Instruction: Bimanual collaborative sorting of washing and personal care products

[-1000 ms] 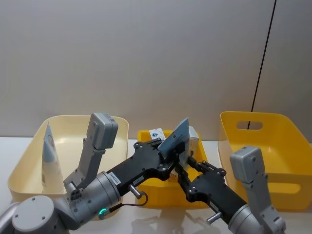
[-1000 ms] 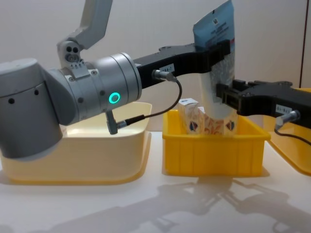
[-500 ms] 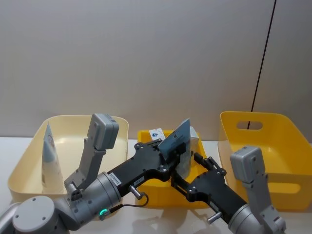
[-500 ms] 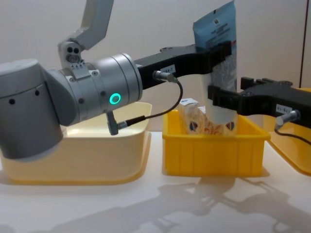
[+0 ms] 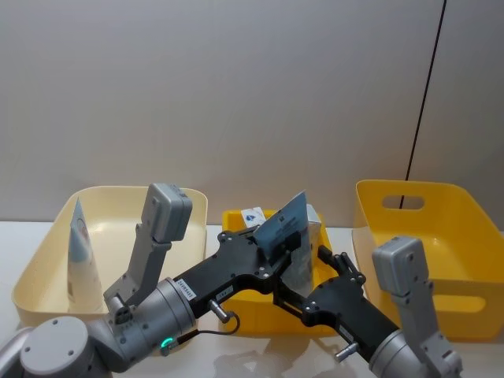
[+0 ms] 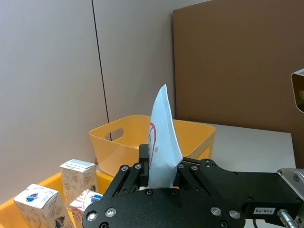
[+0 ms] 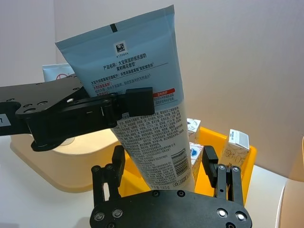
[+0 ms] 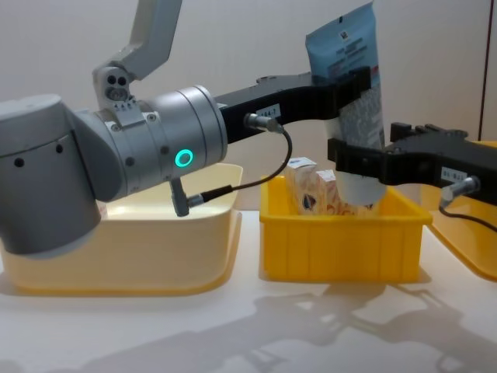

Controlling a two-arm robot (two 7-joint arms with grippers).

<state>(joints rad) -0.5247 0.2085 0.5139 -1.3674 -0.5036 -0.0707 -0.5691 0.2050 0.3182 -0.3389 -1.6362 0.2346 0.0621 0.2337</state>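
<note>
Right wrist view puts the right end effector (image 7: 163, 160) nearest, fingers spread wide either side of the lower body of the tall light-blue plastic squeeze tube (image 7: 142, 71), not closed on it. Higher up, the left end effector (image 7: 135, 102) clamps the tube mid-body, upright above the small yellow plastic tray (image 8: 342, 241) of white cartons (image 8: 307, 186). The tube is probably light, soft and slick, so grip near its stiffer lower end. Its panel carries a square code and dense Chinese print.
</note>
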